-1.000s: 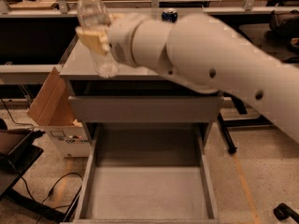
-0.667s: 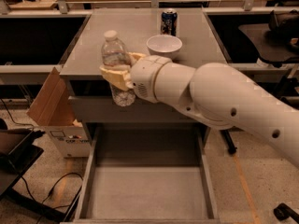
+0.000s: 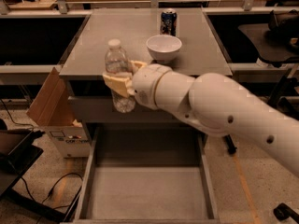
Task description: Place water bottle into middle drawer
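The water bottle (image 3: 117, 73), clear with a white cap, is upright in my gripper (image 3: 120, 84), whose pale fingers are shut around its middle. I hold it in the air at the cabinet's front edge, above the back left part of the open middle drawer (image 3: 145, 190). The drawer is pulled out toward the camera, with a bare gray floor and low side walls. My white arm (image 3: 219, 111) reaches in from the right and hides part of the cabinet front.
A white bowl (image 3: 163, 47) and a blue soda can (image 3: 168, 21) stand on the gray cabinet top (image 3: 93, 45). A cardboard box (image 3: 53, 111) sits on the floor to the left of the cabinet. Cables lie on the floor at the lower left.
My gripper has carried the bottle down and to the right, from above the cabinet's left top to its front edge over the open drawer. My arm has lowered, uncovering the bowl and can.
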